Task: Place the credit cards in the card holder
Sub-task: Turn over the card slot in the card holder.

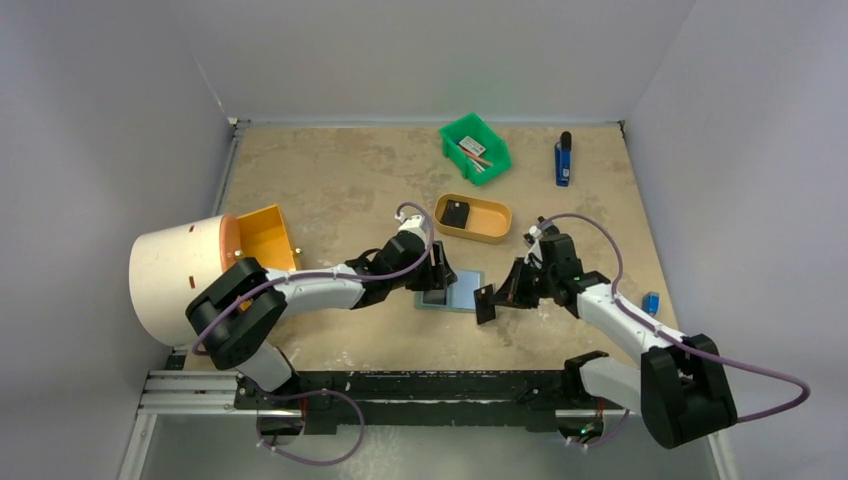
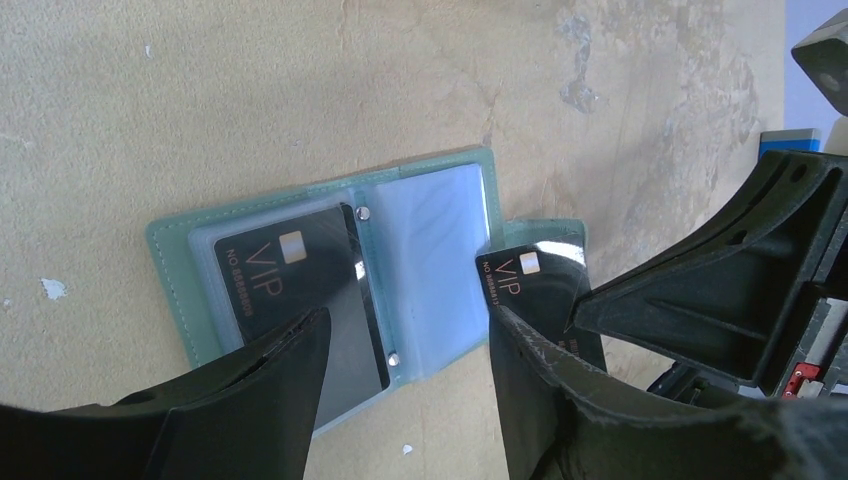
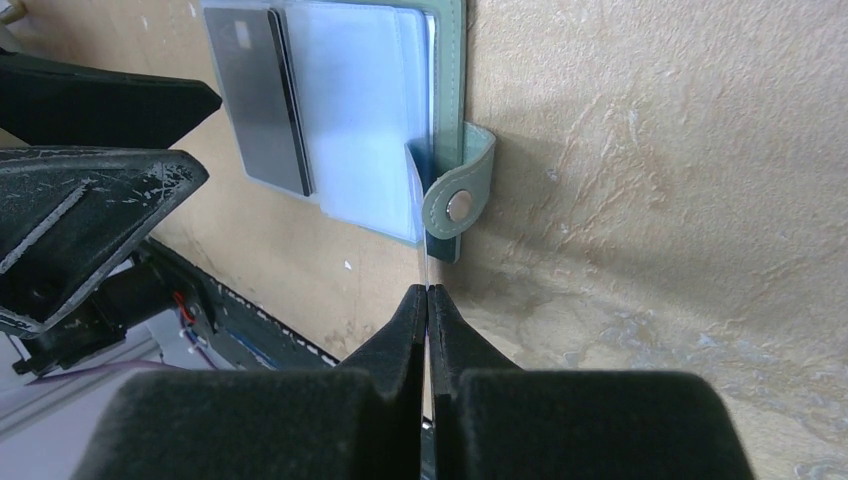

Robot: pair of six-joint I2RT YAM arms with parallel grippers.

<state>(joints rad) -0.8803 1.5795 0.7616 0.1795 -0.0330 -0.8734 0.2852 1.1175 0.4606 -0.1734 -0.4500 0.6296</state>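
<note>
**Right claw clenched on a card**

It holds this black card on edge at the snap side of the open wallet. The left claw hangs released above the wallet, whose left pocket holds another card.

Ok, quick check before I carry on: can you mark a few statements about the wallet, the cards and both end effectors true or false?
1. The card holder lies open on the table. True.
2. A black VIP card already sits in one of its pockets. True.
3. The right end effector is open and empty. False: it is shut on a credit card at the holder's snap-strap edge.
4. The tan tray is empty. False: a small black item, apparently a card, lies in it.
5. The left end effector is open above the holder. True.
</note>
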